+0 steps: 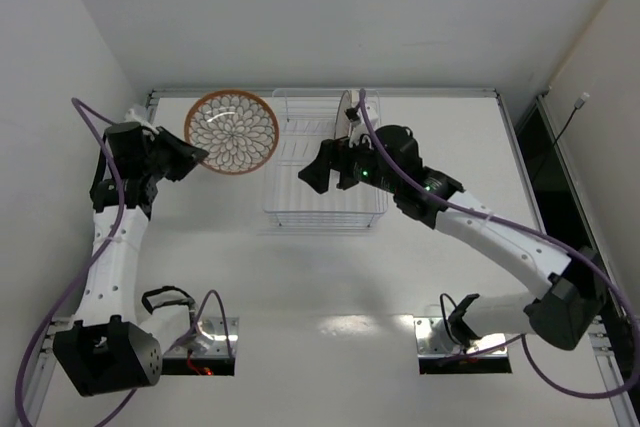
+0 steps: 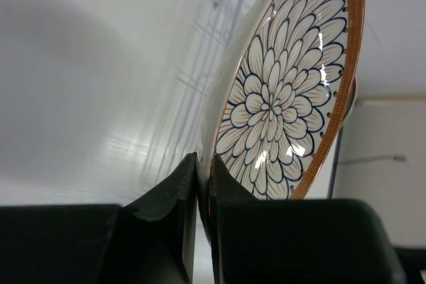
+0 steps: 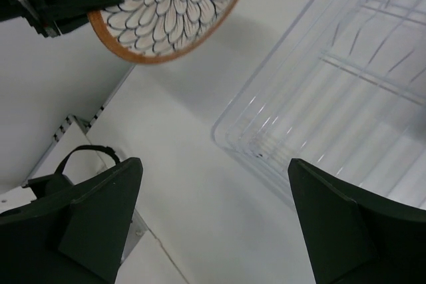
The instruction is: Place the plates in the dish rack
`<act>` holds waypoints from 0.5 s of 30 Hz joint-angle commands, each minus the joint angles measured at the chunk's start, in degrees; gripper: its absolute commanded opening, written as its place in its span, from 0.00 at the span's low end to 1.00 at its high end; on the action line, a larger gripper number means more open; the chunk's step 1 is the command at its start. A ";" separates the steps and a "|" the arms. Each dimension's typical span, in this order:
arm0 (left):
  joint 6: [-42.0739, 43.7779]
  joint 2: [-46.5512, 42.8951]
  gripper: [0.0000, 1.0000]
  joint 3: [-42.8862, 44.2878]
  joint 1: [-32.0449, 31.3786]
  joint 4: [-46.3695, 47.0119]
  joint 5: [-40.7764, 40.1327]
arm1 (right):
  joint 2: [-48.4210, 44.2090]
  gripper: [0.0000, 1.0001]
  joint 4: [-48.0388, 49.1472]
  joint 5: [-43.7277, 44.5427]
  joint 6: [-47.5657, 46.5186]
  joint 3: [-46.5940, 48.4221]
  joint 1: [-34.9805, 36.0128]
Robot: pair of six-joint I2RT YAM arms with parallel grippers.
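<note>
White walls [image 1: 300, 17] are closing in a white desk [image 1: 300, 277] on three sides, and I am viewing it from above and from both wrists.

Item 1: the left pincer [image 1: 200, 157] is clamped tight on the near-left rim of a petal plate [image 1: 232, 133]. In the left wrist view its fingers [image 2: 176, 197] are pressing the rim from both sides with no gap showing. The plate, brown-rimmed with a white petal pattern, is hanging clear of the desk at the far left, with its patterned face turned up toward the overhead camera. Its right rim is reaching the far-left corner of the dish rack [image 1: 325, 209]. I cannot tell whether the two are touching.

Item 2: the dish rack is sitting at the far middle of the desk. An upright plate [image 1: 347, 115] is standing on edge in the rack's far-right part. I cannot make out its pattern.

Item 3: the right pincer [image 1: 318, 175] is hovering over the left half of the rack. In the right wrist view its fingers [image 3: 100, 211] are spread wide, with nothing between them.
</note>
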 commanded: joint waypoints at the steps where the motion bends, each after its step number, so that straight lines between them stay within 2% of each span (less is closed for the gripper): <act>1: 0.63 -0.53 0.00 0.28 0.94 7.49 15.40 | 3.64 0.88 8.37 -7.70 2.84 4.59 -1.70; 4: 1.69 -0.53 0.00 0.28 0.94 7.49 18.48 | 6.97 0.86 9.61 -9.81 4.25 6.08 -3.19; 7: 3.62 -0.53 0.00 0.89 0.94 5.83 20.25 | 9.26 0.90 10.14 -10.34 4.78 7.32 -4.51; 10: 5.02 -0.53 0.00 0.90 0.94 4.60 21.38 | 13.39 0.90 11.54 -12.89 6.35 9.68 -6.44; 12: 5.64 -1.05 0.00 0.90 0.94 4.59 22.26 | 17.08 0.89 12.42 -15.00 7.67 11.88 -8.02; 15: 6.43 -1.06 0.00 0.90 0.94 3.90 22.80 | 23.48 0.79 12.16 -17.02 9.78 16.01 -8.90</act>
